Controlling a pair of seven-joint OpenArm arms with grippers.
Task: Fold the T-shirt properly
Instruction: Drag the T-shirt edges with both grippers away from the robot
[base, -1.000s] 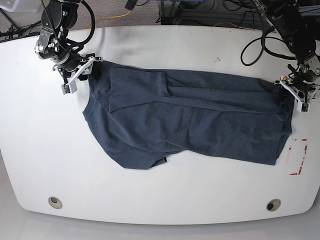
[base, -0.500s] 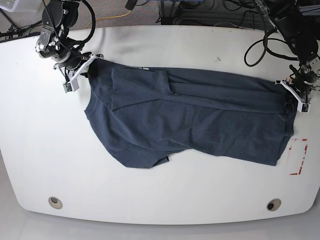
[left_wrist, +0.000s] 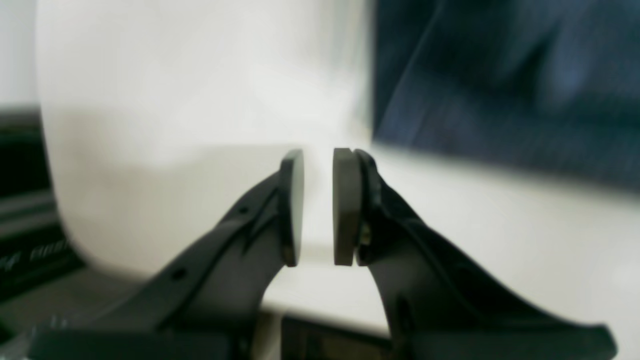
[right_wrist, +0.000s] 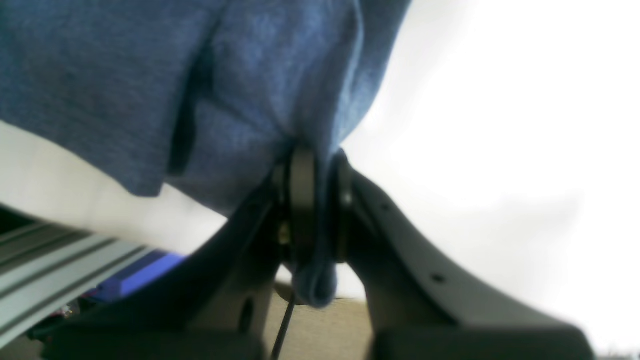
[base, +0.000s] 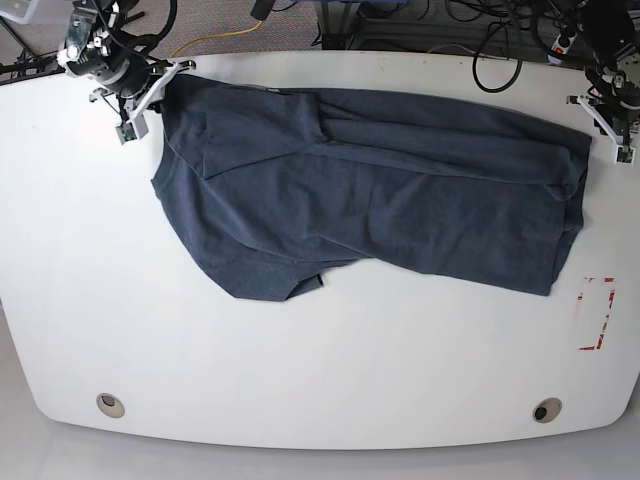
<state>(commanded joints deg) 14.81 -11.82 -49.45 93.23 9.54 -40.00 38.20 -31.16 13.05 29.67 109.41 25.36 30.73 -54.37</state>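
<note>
Base view bright, evenly lit, sharp, surface (base: 330, 390) bowed at edges; both wrist views soft, backgrounds blown white, fingers (left_wrist: 345, 205) sharper than cloth.

shirt (base: 370, 190): dark heathered navy, plain side up
pose: spread sideways, rumpled, folds along far edge
place: far half of table, one corner pinched, lifted
</note>
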